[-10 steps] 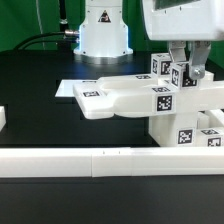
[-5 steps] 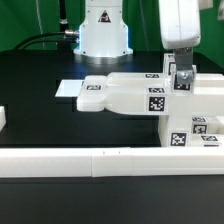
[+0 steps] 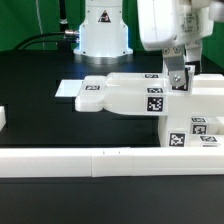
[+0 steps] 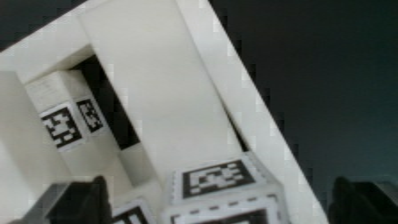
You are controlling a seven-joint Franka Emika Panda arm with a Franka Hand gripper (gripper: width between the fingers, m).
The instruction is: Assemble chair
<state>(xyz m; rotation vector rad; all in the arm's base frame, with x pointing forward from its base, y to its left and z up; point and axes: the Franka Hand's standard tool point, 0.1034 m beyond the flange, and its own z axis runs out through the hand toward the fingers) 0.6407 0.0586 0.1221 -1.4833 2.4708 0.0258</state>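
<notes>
The chair (image 3: 135,93) is a cluster of glossy white tagged parts at the exterior view's right: a flat panel lying level, with square blocks (image 3: 195,130) under and behind it. My gripper (image 3: 179,78) reaches down onto the cluster's upper right end. Its dark fingers (image 4: 71,203) stand on either side of a white tagged post (image 4: 217,180), with a gap showing on each side. In the wrist view the post and a long white bar (image 4: 151,90) fill the frame. The jaws are open and straddle the post.
A long low white border wall (image 3: 100,160) runs along the front. The marker board (image 3: 68,90) lies flat left of the chair parts. A small white block (image 3: 3,118) sits at the exterior view's left edge. The robot base (image 3: 103,30) stands at the back.
The wrist has turned and the hand has shifted slightly over the chair's right end. The tagged blocks under it now sit squarer than one second ago.
</notes>
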